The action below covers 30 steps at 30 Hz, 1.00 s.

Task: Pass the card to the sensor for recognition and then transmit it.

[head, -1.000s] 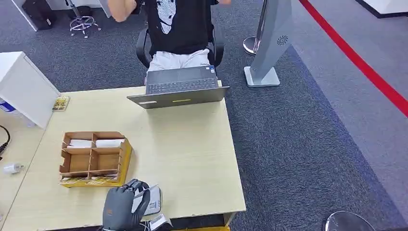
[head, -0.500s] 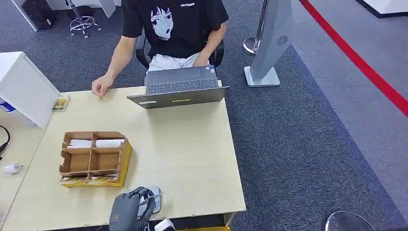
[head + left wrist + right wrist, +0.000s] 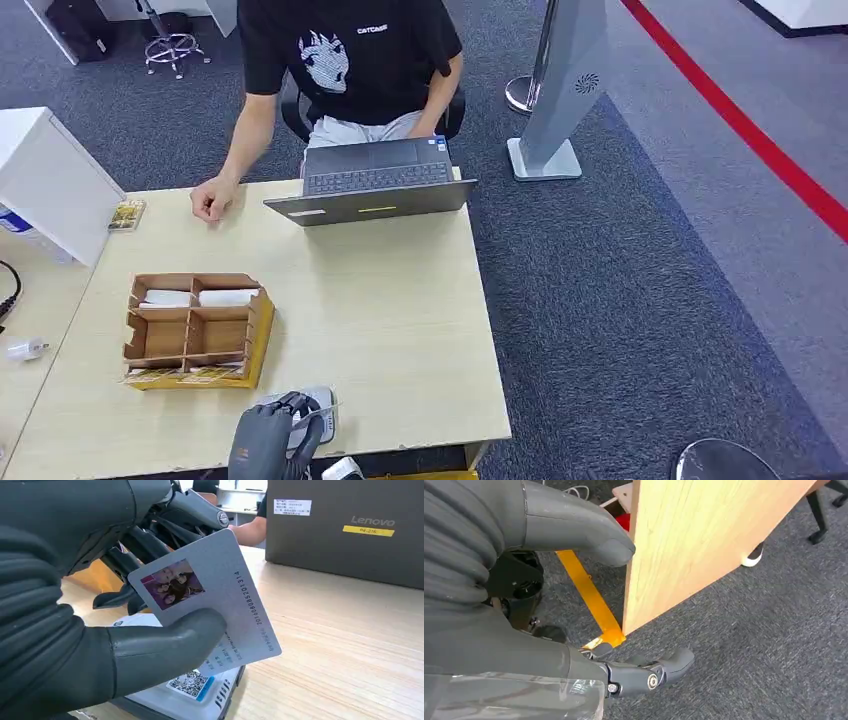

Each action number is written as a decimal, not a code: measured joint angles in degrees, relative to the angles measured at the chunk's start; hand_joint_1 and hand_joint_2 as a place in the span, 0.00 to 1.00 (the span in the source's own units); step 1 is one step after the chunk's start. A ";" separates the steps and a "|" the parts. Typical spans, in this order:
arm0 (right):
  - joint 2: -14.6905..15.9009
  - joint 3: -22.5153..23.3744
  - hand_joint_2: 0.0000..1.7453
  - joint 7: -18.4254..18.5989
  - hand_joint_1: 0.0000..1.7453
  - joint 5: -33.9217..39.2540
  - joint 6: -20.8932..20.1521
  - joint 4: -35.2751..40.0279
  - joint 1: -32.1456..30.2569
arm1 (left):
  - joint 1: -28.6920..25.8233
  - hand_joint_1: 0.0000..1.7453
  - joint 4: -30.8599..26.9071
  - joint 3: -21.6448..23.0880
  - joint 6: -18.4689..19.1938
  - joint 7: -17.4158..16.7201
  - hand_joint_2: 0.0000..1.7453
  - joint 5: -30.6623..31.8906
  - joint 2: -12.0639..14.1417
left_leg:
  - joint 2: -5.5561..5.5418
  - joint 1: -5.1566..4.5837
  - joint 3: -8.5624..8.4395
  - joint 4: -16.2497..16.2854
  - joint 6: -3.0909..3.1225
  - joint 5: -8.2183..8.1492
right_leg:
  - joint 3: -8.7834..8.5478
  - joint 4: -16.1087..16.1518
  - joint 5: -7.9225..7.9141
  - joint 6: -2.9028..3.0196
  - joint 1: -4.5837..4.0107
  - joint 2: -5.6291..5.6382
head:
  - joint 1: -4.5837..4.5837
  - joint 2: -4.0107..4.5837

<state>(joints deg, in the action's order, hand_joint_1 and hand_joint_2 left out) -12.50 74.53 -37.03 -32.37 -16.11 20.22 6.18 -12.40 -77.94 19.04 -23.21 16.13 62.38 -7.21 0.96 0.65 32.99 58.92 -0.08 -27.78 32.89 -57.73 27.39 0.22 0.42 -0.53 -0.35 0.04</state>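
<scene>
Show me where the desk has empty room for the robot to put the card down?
The widest bare patch of the pale wooden desk lies between the brown cardboard divider box and the desk's right edge, short of the grey open laptop. It's crowded at the near edge, where the left hand holds the white photo card above the white card sensor.

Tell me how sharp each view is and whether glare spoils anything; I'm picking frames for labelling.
Head view: evenly lit, sharp, soft shadows; the left robot hand is cut by the lower edge. Left wrist view: the card is sharp, its number readable, the laptop slightly soft. Right wrist view: the right robot hand looms large and close; no glare.
</scene>
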 joint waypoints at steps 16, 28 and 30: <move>0.00 -0.96 1.00 0.61 0.00 -0.18 0.57 -0.31 0.04 | 0.52 1.00 0.00 0.00 -0.85 -0.15 1.00 0.74 0.09 | 0.00 0.00 0.00 0.00 0.00 0.00 | 0.00 0.00 0.00 0.00 0.00 0.00 | 0.00 0.00; 0.00 -3.04 1.00 1.73 0.00 -1.44 0.77 -1.00 0.90 | 4.78 1.00 -9.19 -1.85 -2.40 -1.20 1.00 6.95 0.41 | -0.02 0.01 0.01 0.00 0.02 0.05 | -0.01 -0.01 -0.03 0.03 -0.01 -0.02 | 0.00 0.00; 0.00 -3.76 1.00 1.95 0.00 -1.70 0.90 -1.25 1.22 | 6.93 1.00 -11.36 -3.67 -2.08 -2.03 1.00 8.49 0.93 | -0.03 0.01 -0.01 0.00 -0.02 0.09 | -0.02 -0.03 -0.05 0.04 -0.01 -0.02 | -0.02 0.00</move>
<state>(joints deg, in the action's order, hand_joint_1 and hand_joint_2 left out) -12.50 70.77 -35.08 -34.07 -15.21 18.97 7.40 -5.48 -89.30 15.37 -25.29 14.10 70.87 -6.28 0.94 0.65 32.98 58.92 -0.11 -27.69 32.87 -57.76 27.34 0.26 0.42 -0.56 -0.37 0.04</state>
